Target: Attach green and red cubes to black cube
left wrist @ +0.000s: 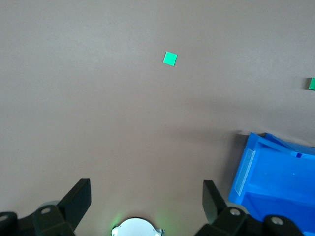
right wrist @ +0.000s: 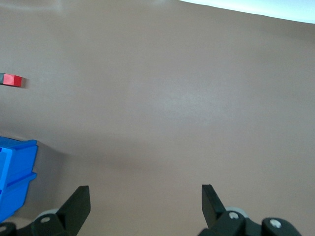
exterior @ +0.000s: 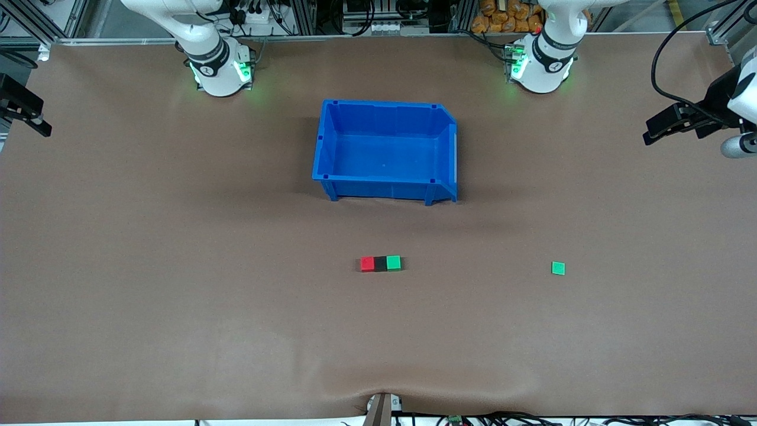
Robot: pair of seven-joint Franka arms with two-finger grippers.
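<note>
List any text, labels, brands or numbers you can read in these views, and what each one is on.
None can be read. The red cube, black cube, green cube, green tile and blue bin carry no print. Small marks on the arm bases are too small to read.

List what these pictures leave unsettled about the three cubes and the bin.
- Whether the red cube, black cube and green cube are truly joined: front view shows them touching in a row, too small to tell.
- Left wrist view: green cube cut off by the edge.
- Right wrist view: black cube barely shows at the edge beside the red cube.
- Blue bin: cut off in both wrist views.
</note>
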